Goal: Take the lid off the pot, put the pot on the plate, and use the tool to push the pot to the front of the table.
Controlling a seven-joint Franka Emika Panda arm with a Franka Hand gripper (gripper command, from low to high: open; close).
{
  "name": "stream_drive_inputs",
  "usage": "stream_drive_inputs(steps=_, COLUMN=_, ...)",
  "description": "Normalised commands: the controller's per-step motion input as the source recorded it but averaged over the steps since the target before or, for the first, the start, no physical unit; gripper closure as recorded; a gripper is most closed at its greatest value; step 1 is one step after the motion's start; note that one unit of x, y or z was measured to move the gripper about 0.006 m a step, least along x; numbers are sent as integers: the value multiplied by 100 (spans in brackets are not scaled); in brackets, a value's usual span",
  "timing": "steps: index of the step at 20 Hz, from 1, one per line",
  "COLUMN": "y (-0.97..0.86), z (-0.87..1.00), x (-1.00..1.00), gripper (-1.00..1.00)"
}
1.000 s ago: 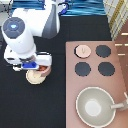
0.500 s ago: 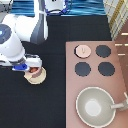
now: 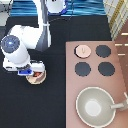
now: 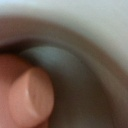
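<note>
The pale-pink lid (image 3: pixel 82 50) lies on the stove's top-left burner, off the pot. Toward the exterior view's left, the small pink pot (image 3: pixel 37 75) sits on the cream plate (image 3: pixel 36 81) on the black table (image 3: pixel 50 107). The gripper (image 3: pixel 30 71) is right down at the pot, with its blue block just left of it and the arm's white body covering the pot's left side. In the wrist view, a rounded pink-orange thing fills the corner in front of a pale curved rim (image 4: pixel 75 35). The tool is out of view.
The pinkish stove counter (image 3: pixel 120 75) with its black burners (image 3: pixel 103 51) fills the exterior view's right. A large grey-green sink (image 3: pixel 97 106) with a tap sits at its bottom. A blue striped cloth (image 3: pixel 25 7) lies at the top.
The arm's white body has swung toward the exterior view's left and lower, staying over the pot and plate. Plate and lid keep their places; the pot has moved left and lower with the gripper.
</note>
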Motion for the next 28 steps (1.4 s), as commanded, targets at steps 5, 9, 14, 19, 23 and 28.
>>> stream_drive_inputs(steps=5, y=-34, z=0, x=3, gripper=100)
stream_drive_inputs(steps=9, y=-11, z=-4, x=31, gripper=100)
stream_drive_inputs(steps=14, y=0, z=3, x=11, gripper=-100)
stream_drive_inputs(steps=19, y=0, z=59, x=-10, gripper=-100)
stream_drive_inputs(steps=23, y=-14, z=81, x=-30, gripper=-100)
stream_drive_inputs(steps=28, y=-53, z=75, x=-37, gripper=-100)
